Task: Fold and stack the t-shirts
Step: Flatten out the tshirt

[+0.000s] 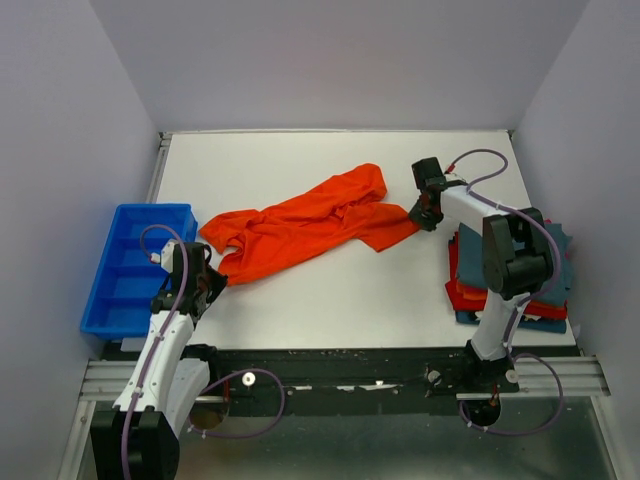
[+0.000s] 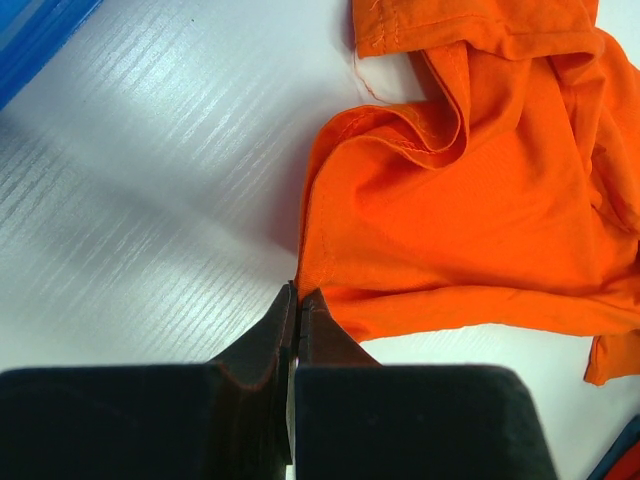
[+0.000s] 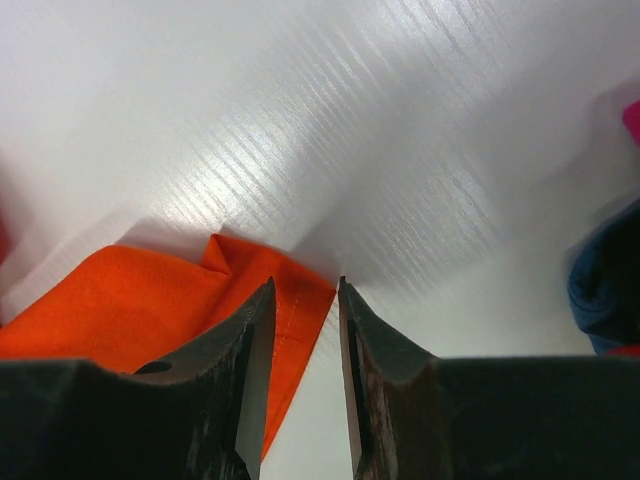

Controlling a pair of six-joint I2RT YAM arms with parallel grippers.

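Note:
A bright orange-red t-shirt (image 1: 305, 225) lies crumpled and stretched slantwise across the middle of the table. My left gripper (image 1: 213, 277) is at its near-left corner. In the left wrist view the jaws (image 2: 298, 292) are shut, pinching the shirt's (image 2: 470, 210) hem corner. My right gripper (image 1: 426, 212) is at the shirt's right corner. In the right wrist view its jaws (image 3: 305, 287) stand a little apart, astride that corner (image 3: 290, 300) without gripping it. Folded red, teal and blue shirts (image 1: 530, 290) are stacked at the right edge, partly under the right arm.
A rigid blue plastic bin (image 1: 135, 265) stands at the table's left edge, next to the left arm; its corner shows in the left wrist view (image 2: 35, 30). A dark blue cloth edge (image 3: 605, 290) of the stack shows in the right wrist view. White walls enclose the table.

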